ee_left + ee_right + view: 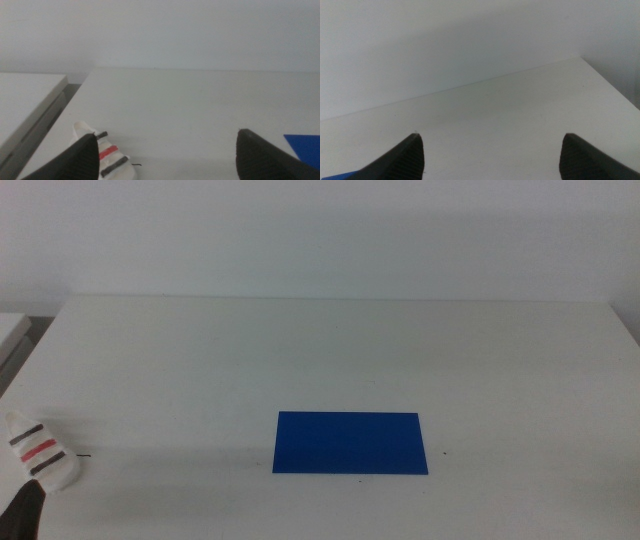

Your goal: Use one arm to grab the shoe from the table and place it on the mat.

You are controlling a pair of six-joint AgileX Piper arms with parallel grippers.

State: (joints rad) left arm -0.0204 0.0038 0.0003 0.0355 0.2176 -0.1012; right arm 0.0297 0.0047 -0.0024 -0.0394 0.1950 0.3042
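Note:
The shoe (40, 450), white with two dark grey straps and one red, lies near the table's (330, 350) front left corner. The deep-blue mat (350, 443) lies flat at the front centre, well to the right of the shoe. My left gripper (167, 137) is open, its jaws wide apart above the table; the shoe (107, 152) lies just past one jaw, partly hidden by it. In the middle view only a dark tip of that gripper (25, 510) shows, below the shoe. My right gripper (492, 140) is open over bare table, holding nothing, out of the middle view.
A second white surface (25, 95) stands beyond the table's left edge, with a dark gap between them. The table's far edge meets a pale wall. A corner of the mat (305, 145) shows beside my left gripper's other jaw.

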